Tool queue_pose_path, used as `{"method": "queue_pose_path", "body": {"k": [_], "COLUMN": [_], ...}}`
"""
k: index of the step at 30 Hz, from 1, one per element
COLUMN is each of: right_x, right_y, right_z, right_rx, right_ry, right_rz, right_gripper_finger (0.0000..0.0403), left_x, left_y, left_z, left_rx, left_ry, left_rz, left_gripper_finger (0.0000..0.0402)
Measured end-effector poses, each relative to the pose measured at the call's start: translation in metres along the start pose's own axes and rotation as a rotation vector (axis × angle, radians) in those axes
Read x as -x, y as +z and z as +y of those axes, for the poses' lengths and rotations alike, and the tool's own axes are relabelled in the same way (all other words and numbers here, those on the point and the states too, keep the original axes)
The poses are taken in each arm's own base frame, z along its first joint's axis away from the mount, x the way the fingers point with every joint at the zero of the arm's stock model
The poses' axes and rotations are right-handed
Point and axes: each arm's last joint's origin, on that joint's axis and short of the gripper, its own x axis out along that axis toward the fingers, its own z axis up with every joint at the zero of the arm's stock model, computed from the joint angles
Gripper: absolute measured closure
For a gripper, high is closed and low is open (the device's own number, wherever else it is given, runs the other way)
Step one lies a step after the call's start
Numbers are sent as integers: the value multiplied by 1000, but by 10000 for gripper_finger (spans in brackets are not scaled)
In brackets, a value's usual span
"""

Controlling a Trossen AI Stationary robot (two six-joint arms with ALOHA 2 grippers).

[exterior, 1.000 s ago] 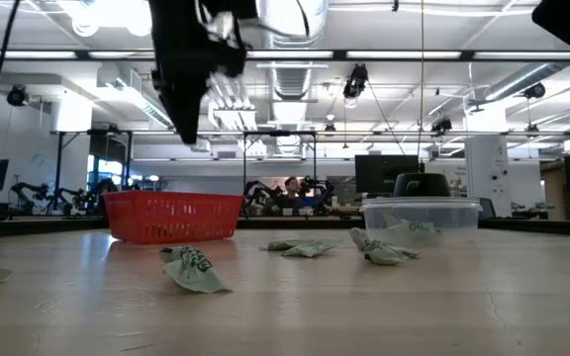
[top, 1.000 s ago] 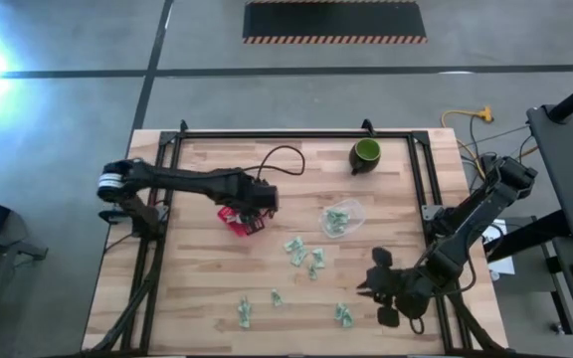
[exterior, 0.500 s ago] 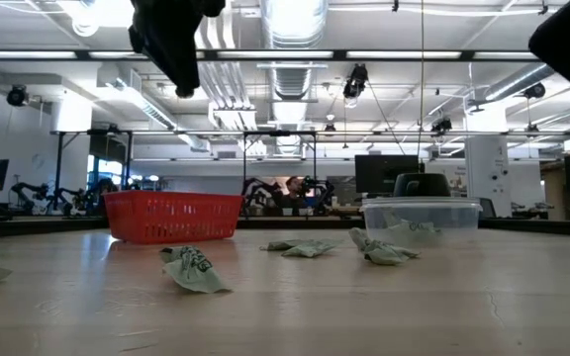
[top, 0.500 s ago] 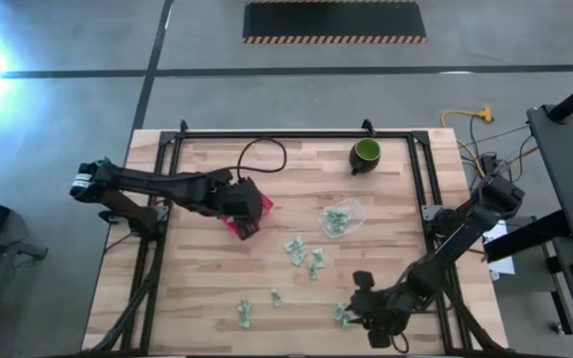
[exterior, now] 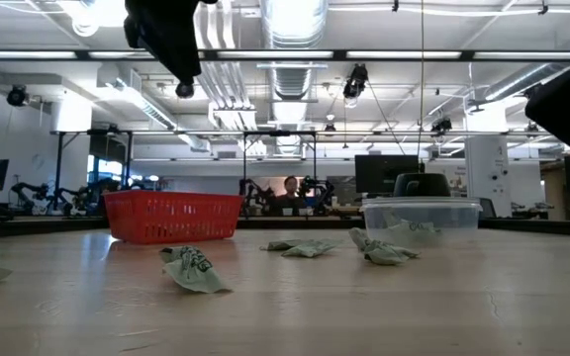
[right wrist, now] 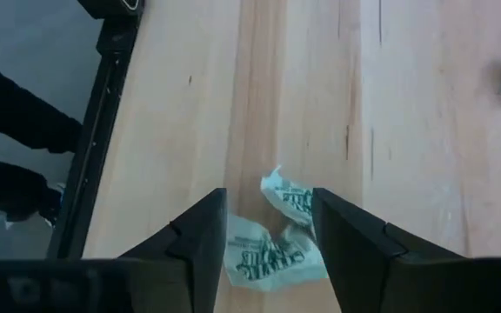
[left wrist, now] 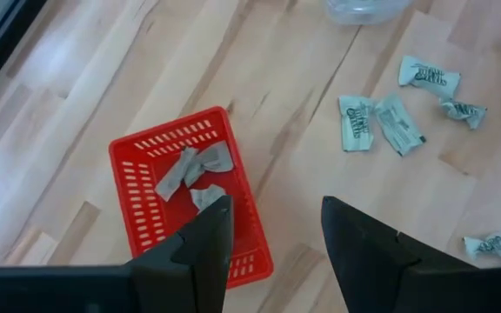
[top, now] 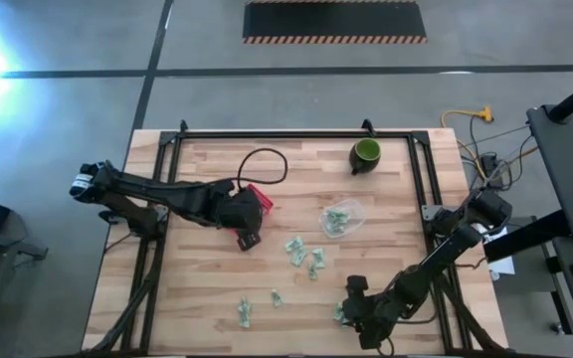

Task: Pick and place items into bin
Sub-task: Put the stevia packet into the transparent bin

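Several small pale green-and-white packets lie on the wooden table [top: 301,254] [top: 245,313] [exterior: 194,269]. Two of them [right wrist: 272,248] sit near the near edge [top: 341,313]. My right gripper [right wrist: 268,222] [top: 354,310] is open, with one finger on either side of this pair; I cannot tell whether it touches them. The red bin [left wrist: 185,200] [exterior: 173,218] stands on the table with a few packets [left wrist: 194,169] inside. My left gripper [left wrist: 272,226] [top: 242,217] hovers open above the bin's edge and holds nothing.
A dark green cup [top: 366,154] stands near the far edge. A clear plastic tub [top: 342,219] [exterior: 421,220] holding more packets sits mid-table. Black frame rails [top: 152,249] [right wrist: 94,148] run along the table's left and right sides. A black cable [top: 267,159] loops behind the left arm.
My right gripper has moved toward the table's left and near edge, arriving over the two packets there. My left arm has shifted slightly toward the near edge and risen a little above the bin. The bin and the packets have stayed put.
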Motion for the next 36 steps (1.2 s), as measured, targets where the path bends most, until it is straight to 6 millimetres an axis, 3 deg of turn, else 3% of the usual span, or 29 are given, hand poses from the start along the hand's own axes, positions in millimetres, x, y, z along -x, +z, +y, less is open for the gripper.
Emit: {"method": "queue_pose_path", "body": {"k": [14, 36], "right_x": [-13, -17], "right_y": [-6, 1], "right_z": [-3, -7], "right_rx": [69, 91], "right_ry": [-26, -24], "right_rz": [26, -3], "right_gripper_finger": [246, 294], "left_x": [-1, -5], "left_y": [1, 1], "left_z": [-2, -4], "left_rx": [6, 2], "left_ry": [-2, 10], "left_rz": [-14, -6], "left_gripper_finger": [242, 242]}}
